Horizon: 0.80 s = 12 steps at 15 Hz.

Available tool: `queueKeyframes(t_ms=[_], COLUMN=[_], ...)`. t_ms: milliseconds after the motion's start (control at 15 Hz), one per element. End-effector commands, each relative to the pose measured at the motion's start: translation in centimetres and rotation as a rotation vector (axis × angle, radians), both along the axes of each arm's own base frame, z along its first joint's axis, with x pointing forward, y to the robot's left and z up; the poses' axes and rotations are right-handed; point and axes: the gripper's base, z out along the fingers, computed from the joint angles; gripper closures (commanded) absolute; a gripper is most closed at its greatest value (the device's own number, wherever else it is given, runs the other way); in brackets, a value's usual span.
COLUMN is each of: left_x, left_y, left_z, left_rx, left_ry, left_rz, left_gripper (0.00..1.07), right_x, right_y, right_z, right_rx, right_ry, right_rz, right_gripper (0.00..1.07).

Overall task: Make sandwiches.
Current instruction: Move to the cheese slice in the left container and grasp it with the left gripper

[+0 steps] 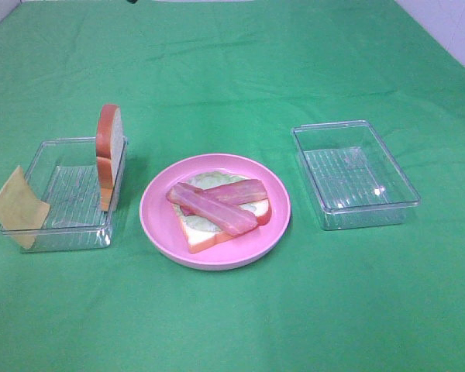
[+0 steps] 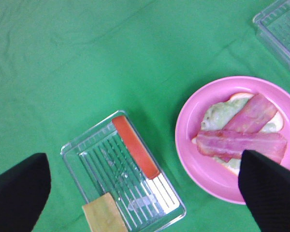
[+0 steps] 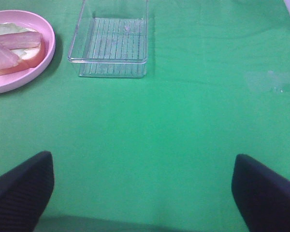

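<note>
The yellow cheese slice [image 1: 19, 207] leans on the left clear tray's [image 1: 62, 236] outer end, and an upright bread slice [image 1: 110, 151] stands against its inner wall. On the pink plate [image 1: 159, 217], the bottom bread slice [image 1: 205, 236] carries lettuce [image 1: 205, 180] and two crossed bacon strips [image 1: 217, 205]. The right clear tray [image 1: 372, 213] sits beyond. The left gripper [image 2: 142, 157] and the right gripper [image 3: 141, 158] both hang spread wide, holding nothing.

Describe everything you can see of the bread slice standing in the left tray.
The bread slice looks like a toy, with an orange-brown crust and a white face, smooth like plastic. It stands upright on one edge inside the clear tray, against the wall nearest the pink plate, and its rounded top rises well above the rim. The left wrist view shows it edge-on as a narrow strip. It touches only the tray. The yellow cheese slice leans at the opposite end, apart from it.
</note>
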Motion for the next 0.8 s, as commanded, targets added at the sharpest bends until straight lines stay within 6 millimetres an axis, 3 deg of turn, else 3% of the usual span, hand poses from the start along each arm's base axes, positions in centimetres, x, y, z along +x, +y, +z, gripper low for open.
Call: queueKeyframes(t_ms=[67,267,467,800], left_x=[-0.5,-1.3,-2.6,-3.6], left_y=[3.9,10.3,14.4,15.8], left_z=[-2.1,-6.0,-10.3,-16.2], left_rx=[0.075,0.007,-0.020,-0.092], left_ry=[0.159,0.353,0.504,0.520], left_rz=[0.111,0.287,0.414,0.484], left_gripper=[0.06,0.06,0.06,0.06], right_x=[-0.4,-0.4,-0.4,-0.4], right_y=[0.0,0.0,0.0,0.0], right_z=[-0.1,-0.1,-0.1,-0.1], right_rx=[0.003,0.003,0.003,0.003], right_ry=[-0.036,-0.036,-0.036,-0.036], right_rz=[0.001,0.001,0.001,0.001], right_gripper=[0.12,0.12,0.12,0.12])
